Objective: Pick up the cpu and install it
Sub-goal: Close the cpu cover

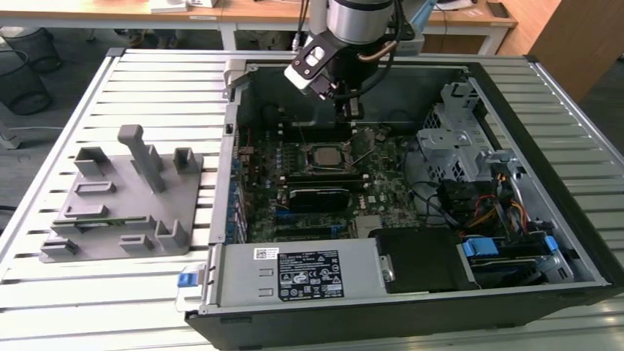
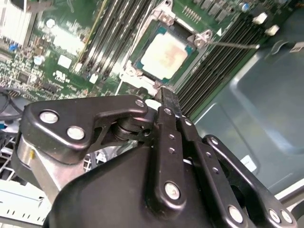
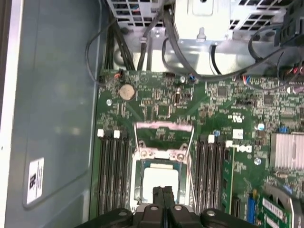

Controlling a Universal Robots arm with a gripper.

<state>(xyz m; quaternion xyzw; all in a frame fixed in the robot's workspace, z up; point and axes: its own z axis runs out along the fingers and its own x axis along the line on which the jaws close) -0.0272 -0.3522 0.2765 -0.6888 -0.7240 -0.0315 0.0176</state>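
Observation:
The cpu lies flat in its socket on the green motherboard, its silver top facing up. In both wrist views the cpu sits inside the socket frame, and the metal load plate stands swung open beside it. My gripper hangs above the board near the case's back wall, just behind the socket. Its black fingers are pressed together with nothing between them and stand clear of the chip.
The open computer case lies on a slatted metal table. A grey fixture stands at the exterior view's left. The power supply is at the front, the drive cage and cables at the right. Memory slots flank the socket.

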